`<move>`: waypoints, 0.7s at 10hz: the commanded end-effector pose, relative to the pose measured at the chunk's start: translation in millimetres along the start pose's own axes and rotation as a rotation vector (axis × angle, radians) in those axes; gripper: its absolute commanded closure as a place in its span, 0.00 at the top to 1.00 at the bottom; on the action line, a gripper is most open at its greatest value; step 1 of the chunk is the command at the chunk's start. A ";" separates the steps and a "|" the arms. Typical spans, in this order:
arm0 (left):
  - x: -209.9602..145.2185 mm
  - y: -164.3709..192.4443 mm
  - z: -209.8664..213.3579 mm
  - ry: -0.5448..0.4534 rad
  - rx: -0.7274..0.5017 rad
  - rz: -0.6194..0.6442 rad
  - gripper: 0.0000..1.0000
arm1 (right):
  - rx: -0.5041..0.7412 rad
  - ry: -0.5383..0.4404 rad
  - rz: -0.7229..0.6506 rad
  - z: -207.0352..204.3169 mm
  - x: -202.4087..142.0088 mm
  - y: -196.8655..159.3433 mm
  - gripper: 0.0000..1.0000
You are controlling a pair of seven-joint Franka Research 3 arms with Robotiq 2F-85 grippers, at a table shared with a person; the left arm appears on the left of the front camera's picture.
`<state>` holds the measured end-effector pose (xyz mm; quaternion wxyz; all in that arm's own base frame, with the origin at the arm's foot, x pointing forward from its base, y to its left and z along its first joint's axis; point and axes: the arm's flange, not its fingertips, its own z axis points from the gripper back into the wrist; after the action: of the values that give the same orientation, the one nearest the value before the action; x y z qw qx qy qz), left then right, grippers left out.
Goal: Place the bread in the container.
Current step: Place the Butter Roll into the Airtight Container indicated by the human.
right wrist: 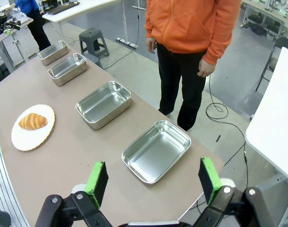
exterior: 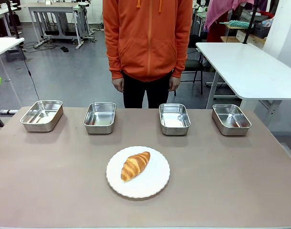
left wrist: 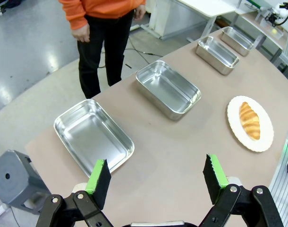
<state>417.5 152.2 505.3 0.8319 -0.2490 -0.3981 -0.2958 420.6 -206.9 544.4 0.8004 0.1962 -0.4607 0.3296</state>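
Pre-grasp stage, nothing picked yet. Croissant (exterior: 135, 166) lies on white plate (exterior: 155, 188), near-centre of tabletop (exterior: 231, 181), well apart from 4 empty steel pans (exterior: 99, 118) in far row. Left gripper (left wrist: 156, 171) & right gripper (right wrist: 153, 170) both released, empty. Next: you lower one over croissant and pinch gently across its width.

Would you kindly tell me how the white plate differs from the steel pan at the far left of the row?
The white plate is round and flat; the far-left pan is rectangular, shiny and walled. The plate carries the croissant; the pan is empty. The plate lies mid-table, nearer the robot; the pan sits in the far row. Both rest on the brown table.
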 end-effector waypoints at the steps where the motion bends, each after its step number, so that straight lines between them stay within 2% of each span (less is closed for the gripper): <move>1: 0.0 1.4 1.6 -0.015 -0.002 0.002 1.00 | 0.002 -0.004 0.002 -0.7 0.6 0.0 1.00; 7: 0.0 1.4 1.6 -0.015 -0.002 0.002 1.00 | 0.002 -0.004 0.002 -0.7 0.6 0.0 1.00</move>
<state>417.5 152.2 505.3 0.8319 -0.2490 -0.3981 -0.2958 420.6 -206.9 544.4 0.8004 0.1962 -0.4607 0.3296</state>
